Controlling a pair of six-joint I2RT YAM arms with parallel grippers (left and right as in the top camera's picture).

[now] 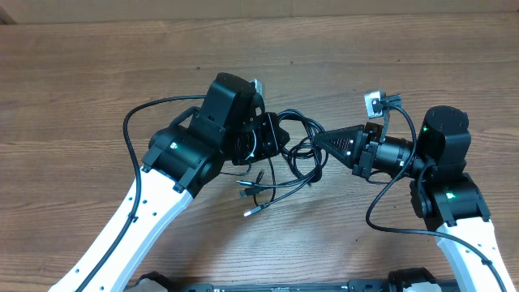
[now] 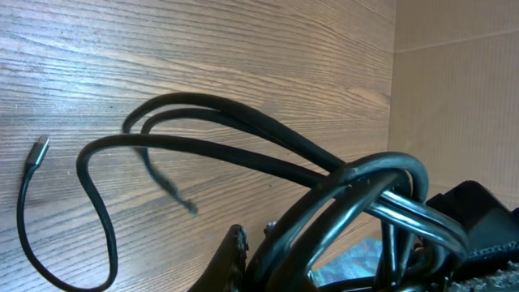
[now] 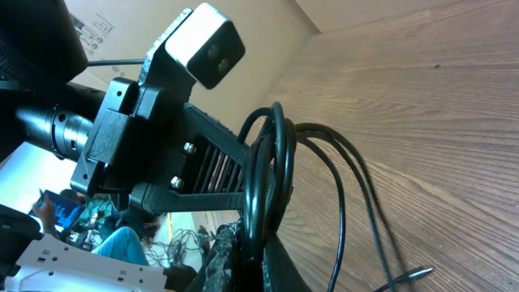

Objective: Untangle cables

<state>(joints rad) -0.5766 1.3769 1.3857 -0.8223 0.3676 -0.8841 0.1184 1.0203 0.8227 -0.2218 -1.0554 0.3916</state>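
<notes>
The cables [image 1: 288, 166] are a tangle of thin black cords held between the two arms at the table's middle, with loose ends and small plugs [image 1: 251, 211] trailing toward the front. My left gripper [image 1: 272, 138] is shut on the bundle's left side; its wrist view shows loops [image 2: 357, 195] pressed against a finger and one plug [image 2: 39, 150] hanging above the wood. My right gripper [image 1: 320, 139] is shut on the bundle's right side; its wrist view shows a looped cord [image 3: 263, 178] clamped between the fingers [image 3: 259, 259], with strands running down to a plug [image 3: 422, 274].
The wooden table [image 1: 97, 73] is bare below the cables. A thicker black arm cord [image 1: 134, 134] loops left of the left arm, and another [image 1: 381, 215] loops below the right arm. A cardboard wall [image 2: 454, 81] stands at the far edge.
</notes>
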